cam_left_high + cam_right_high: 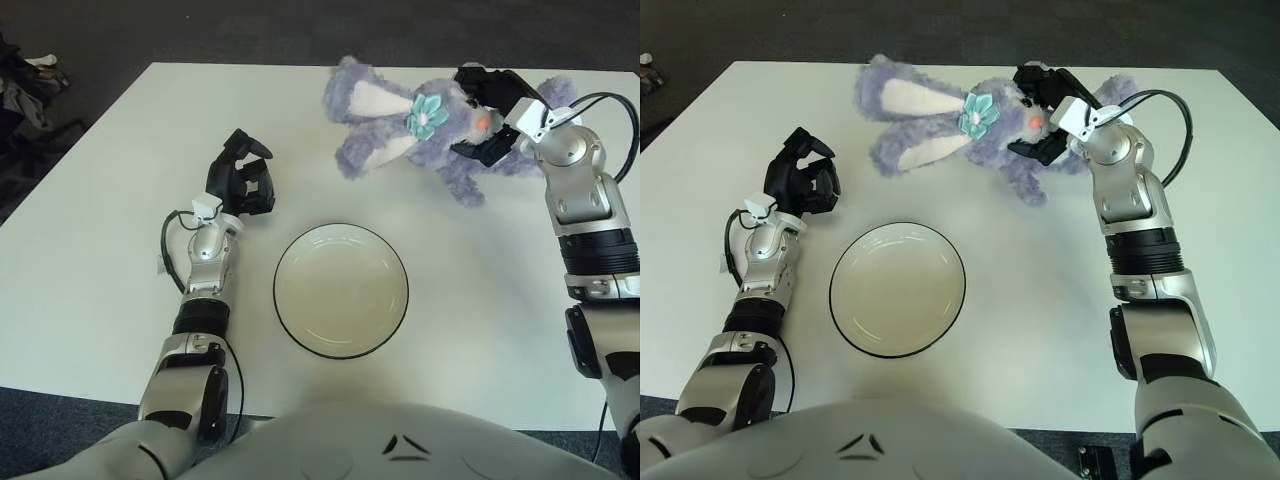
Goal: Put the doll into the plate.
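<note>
A fluffy purple bunny doll (420,135) with long ears and a teal flower bow hangs lifted over the far right of the table. My right hand (492,115) is shut on its head and body, fingers wrapped around the face. The doll's ears (905,105) trail out to the left. A white plate (340,290) with a dark rim sits empty near the front middle of the table, below and left of the doll. My left hand (240,178) shows left of the plate, fingers curled, holding nothing.
The white table (100,240) runs out to dark carpet on all sides. Some dark clutter (25,85) lies on the floor at the far left.
</note>
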Available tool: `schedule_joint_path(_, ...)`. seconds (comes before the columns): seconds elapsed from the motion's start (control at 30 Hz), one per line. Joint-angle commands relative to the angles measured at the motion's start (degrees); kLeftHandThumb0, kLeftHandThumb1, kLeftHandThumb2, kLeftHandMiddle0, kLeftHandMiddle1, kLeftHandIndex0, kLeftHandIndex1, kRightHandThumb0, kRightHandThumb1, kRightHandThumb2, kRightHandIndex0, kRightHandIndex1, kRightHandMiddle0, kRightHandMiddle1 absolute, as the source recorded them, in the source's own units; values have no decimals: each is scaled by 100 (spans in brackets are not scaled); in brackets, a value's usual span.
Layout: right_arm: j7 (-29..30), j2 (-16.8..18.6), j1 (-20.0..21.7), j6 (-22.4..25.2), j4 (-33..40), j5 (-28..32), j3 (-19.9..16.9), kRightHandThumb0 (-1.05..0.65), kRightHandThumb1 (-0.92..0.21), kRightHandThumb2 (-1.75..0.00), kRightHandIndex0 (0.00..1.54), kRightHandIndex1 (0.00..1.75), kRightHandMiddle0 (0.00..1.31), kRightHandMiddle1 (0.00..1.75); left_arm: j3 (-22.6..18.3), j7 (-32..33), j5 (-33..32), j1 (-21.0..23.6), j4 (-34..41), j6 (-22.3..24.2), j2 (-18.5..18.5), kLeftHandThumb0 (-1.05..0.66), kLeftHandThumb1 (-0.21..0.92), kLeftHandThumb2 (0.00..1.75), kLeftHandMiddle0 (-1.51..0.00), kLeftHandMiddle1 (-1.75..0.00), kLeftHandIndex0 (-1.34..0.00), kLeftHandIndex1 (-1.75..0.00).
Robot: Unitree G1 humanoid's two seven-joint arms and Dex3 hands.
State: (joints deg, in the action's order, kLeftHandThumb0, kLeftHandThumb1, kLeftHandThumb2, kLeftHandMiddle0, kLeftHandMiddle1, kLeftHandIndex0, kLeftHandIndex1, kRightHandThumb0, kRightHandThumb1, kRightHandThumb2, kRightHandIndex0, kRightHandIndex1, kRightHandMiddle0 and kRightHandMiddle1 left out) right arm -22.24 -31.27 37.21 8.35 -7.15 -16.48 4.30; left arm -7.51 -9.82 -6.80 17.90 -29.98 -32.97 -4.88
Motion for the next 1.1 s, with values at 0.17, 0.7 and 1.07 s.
schedule_joint_path(0.17, 0, 103, 51, 158, 727, -49, 60, 59, -5, -164, 83, 175, 109, 175, 58, -113, -43, -602, -699, -120, 207, -44, 43, 118, -111, -175, -52, -175)
schedule_joint_path(0.7, 19, 177, -11, 182, 1139, -169, 156, 62, -1, -170, 88, 175, 110, 175, -15, -367, -199, -483, -947, -255, 239, -44, 44, 116, -111, -175, -51, -175)
schedule_joint_path(1.07, 87, 476, 84, 172, 1193, -190, 304, 63, 1, -172, 89, 175, 111, 175, -77, -519, -240, -408, -1090, -339, 249, -44, 44, 116, -114, -175, -51, -175)
